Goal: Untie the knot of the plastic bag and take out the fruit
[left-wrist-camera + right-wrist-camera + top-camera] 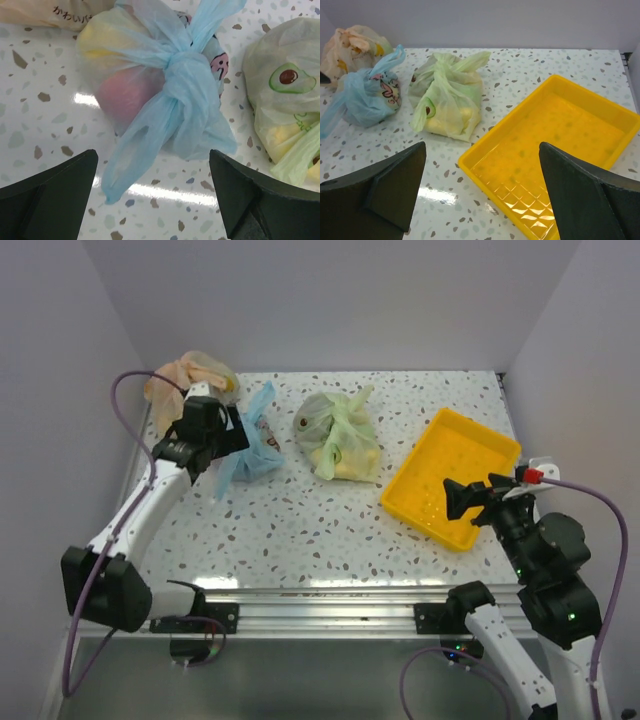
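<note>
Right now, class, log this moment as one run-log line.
left gripper open above blue bag | knot tied | fruit inside bag | right gripper open by tray

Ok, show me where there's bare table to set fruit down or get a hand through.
Widest bare stretch: the near strip of table in front of the blue bag, green bag and yellow tray. Another patch behind the tray, far right. The tray is empty. Crowded: far left, where the orange bag, blue bag and left gripper bunch together.

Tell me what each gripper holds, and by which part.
Nothing. Both are open: left gripper faces the knot of the blue bag, right gripper the yellow tray.
</note>
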{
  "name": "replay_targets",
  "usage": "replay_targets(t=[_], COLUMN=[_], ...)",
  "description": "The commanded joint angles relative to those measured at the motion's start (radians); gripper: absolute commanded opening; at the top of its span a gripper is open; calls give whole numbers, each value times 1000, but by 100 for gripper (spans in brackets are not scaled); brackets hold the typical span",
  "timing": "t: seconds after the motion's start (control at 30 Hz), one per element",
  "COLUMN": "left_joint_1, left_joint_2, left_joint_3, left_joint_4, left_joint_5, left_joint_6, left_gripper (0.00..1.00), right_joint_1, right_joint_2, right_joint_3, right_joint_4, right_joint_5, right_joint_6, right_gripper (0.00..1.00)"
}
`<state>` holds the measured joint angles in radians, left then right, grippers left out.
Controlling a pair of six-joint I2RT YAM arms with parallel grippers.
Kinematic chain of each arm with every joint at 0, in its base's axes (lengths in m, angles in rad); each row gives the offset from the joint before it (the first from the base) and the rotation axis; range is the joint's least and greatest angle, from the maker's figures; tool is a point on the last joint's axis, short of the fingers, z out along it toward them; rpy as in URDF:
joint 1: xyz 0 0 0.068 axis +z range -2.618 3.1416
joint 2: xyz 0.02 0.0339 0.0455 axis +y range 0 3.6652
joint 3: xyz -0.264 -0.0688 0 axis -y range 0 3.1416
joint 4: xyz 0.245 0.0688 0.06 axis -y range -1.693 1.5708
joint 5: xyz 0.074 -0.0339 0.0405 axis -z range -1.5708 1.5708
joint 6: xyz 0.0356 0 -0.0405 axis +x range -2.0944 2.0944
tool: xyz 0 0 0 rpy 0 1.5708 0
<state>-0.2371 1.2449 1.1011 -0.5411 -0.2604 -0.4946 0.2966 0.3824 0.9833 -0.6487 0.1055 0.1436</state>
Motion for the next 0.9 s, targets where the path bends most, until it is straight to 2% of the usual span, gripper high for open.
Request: replay_targets(t=[0.0, 0.13, 0.2, 0.23, 0.27, 0.3, 0.4, 0.43, 0.5, 0.63, 0.7, 0.73, 0.87], left_joint_1=[-1, -1, -1, -1, -2, -2, -4, -4, -8, -37, -83, -105, -246], left_joint_2=[135, 350, 405, 445, 456, 458, 412, 368, 312, 112, 10, -17, -114], left_joint_3=[117, 216, 270, 293, 295, 287, 208, 159, 111, -28, -69, -111, -220], left_joint_4=[134, 138, 104, 87, 87, 89, 124, 130, 138, 128, 122, 124, 174], left_joint_5=[13, -45, -59, -48, -36, -22, 21, 32, 67, 141, 155, 150, 187], left_joint_6=[-12, -30, -35, -35, -35, -35, -35, -35, -44, -80, -119, -137, -260], left_gripper=[100, 100, 95, 83, 76, 57, 34, 17, 0, 0, 0, 0, 0], right_joint_1=[6, 6, 4, 4, 4, 4, 4, 4, 4, 6, 6, 4, 6], right_joint_2=[23, 21, 21, 19, 19, 21, 32, 36, 72, 173, 255, 285, 417], right_joint_3=[23, 26, 28, 29, 29, 31, 34, 34, 49, 89, 113, 123, 137], right_joint_4=[-29, -38, -42, -43, -43, -46, -45, -45, -48, -66, -68, -68, -33], right_joint_5=[-67, -84, -86, -90, -93, -96, -101, -102, -148, -226, -279, -359, -493], right_joint_6=[22, 25, 25, 24, 22, 19, 14, 10, 2, -13, -10, -12, 28], right_gripper=[99, 99, 99, 99, 99, 99, 99, 99, 99, 99, 99, 99, 99])
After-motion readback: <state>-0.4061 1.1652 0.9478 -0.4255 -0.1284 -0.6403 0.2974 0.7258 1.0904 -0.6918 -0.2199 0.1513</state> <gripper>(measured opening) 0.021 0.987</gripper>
